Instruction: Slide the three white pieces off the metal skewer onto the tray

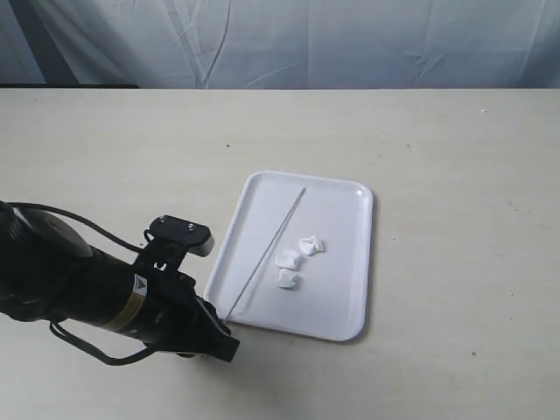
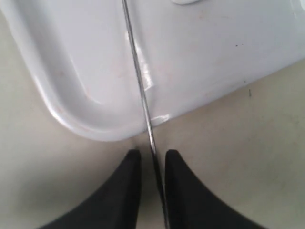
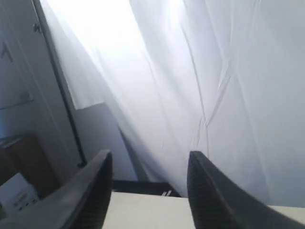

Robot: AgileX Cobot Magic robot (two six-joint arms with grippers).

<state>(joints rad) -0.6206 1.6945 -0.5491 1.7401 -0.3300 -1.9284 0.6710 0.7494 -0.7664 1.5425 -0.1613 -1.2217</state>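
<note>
The three white pieces (image 1: 310,245) (image 1: 288,258) (image 1: 288,279) lie loose in the middle of the tray (image 1: 343,293), close beside the metal skewer (image 1: 267,252) but off it. The skewer lies slanted across the tray, its near end sticking out over the tray's near rim. My left gripper (image 1: 224,334) sits on the table at that end. In the left wrist view the skewer (image 2: 139,81) runs between the two black fingertips (image 2: 133,160), nearer one of them. A narrow gap shows on each side, so this gripper (image 2: 152,153) is slightly open. My right gripper (image 3: 150,157) is open, empty and faces a curtain.
The left arm's black body and cables (image 1: 70,280) cover the table's near left. A white curtain (image 1: 297,39) hangs behind the beige table (image 1: 464,175). The tray's corner (image 2: 90,129) lies just ahead of the left fingertips.
</note>
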